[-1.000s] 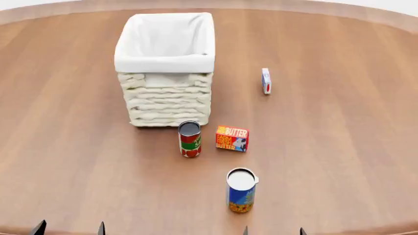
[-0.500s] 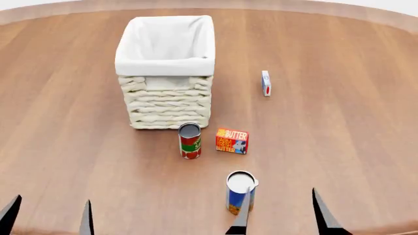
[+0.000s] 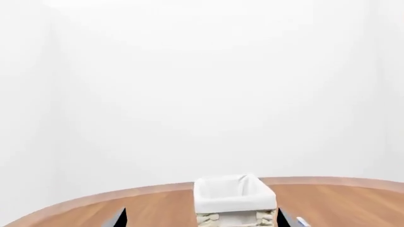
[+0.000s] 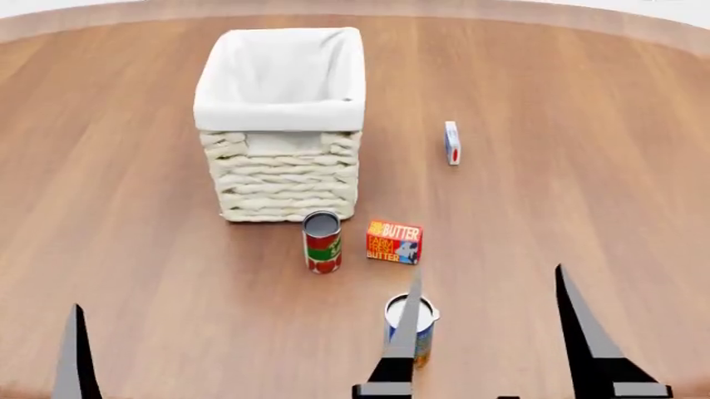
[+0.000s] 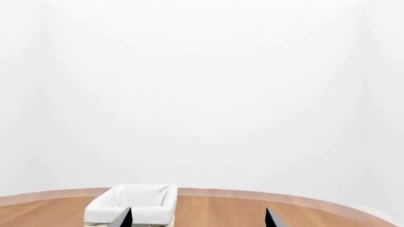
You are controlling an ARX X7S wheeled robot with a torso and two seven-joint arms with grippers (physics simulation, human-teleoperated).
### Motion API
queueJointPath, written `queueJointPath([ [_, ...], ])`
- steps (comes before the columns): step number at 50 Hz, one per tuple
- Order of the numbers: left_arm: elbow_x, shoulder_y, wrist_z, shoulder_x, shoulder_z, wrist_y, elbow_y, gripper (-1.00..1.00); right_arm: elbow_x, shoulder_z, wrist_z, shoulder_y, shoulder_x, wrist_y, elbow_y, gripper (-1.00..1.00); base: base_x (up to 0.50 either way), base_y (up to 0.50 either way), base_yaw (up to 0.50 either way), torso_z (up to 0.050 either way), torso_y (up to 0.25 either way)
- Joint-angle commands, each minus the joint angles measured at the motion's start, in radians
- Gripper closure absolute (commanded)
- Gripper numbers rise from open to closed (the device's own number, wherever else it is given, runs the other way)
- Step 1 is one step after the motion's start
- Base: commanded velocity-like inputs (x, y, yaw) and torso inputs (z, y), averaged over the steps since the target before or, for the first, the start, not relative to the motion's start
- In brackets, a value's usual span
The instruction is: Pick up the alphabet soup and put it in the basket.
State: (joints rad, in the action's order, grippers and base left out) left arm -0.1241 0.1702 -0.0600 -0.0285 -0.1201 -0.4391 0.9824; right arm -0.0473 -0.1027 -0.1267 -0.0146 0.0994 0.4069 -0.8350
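The alphabet soup [image 4: 424, 331], a blue-labelled can with a pale lid, stands upright at the table's near middle. The cream wicker basket [image 4: 279, 170] with white lining stands farther back and to the left; it also shows in the left wrist view [image 3: 233, 194] and the right wrist view [image 5: 132, 203]. My right gripper [image 4: 487, 274] is open, raised near the camera; one of its fingers [image 4: 401, 345] hides part of the can. Of my left gripper only one finger [image 4: 76, 357] shows, at the near left. Both wrist views show wide-open jaws, left [image 3: 200, 218] and right [image 5: 197, 218], holding nothing.
A red-and-green can [image 4: 322, 241] and a butter box [image 4: 394, 241] stand between the basket and the soup. A small white-and-blue box [image 4: 451, 142] lies to the right of the basket. The round wooden table [image 4: 577, 191] stretches wide around them.
Both grippers have risen further into the head view. The right gripper's fingers now stand taller, one crossing the soup can. No object has moved.
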Motion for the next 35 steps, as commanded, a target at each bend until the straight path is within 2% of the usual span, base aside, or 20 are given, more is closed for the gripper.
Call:
queueJointPath([
  [1, -0.037, 0.015, 0.027, 0.026, 0.002, -0.016, 0.065, -1.0, -0.024, -0.006, -0.018, -0.002, 0.014, 0.027, -0.061, -1.0, 0.5, 0.0, 0.0, 0.0, 0.0],
  [35, -0.051, 0.004, 0.033, 0.026, -0.014, -0.034, 0.064, -1.0, -0.072, -0.031, -0.073, 0.016, 0.051, 0.053, -0.064, -1.0, 0.5, 0.0, 0.0, 0.0, 0.0],
])
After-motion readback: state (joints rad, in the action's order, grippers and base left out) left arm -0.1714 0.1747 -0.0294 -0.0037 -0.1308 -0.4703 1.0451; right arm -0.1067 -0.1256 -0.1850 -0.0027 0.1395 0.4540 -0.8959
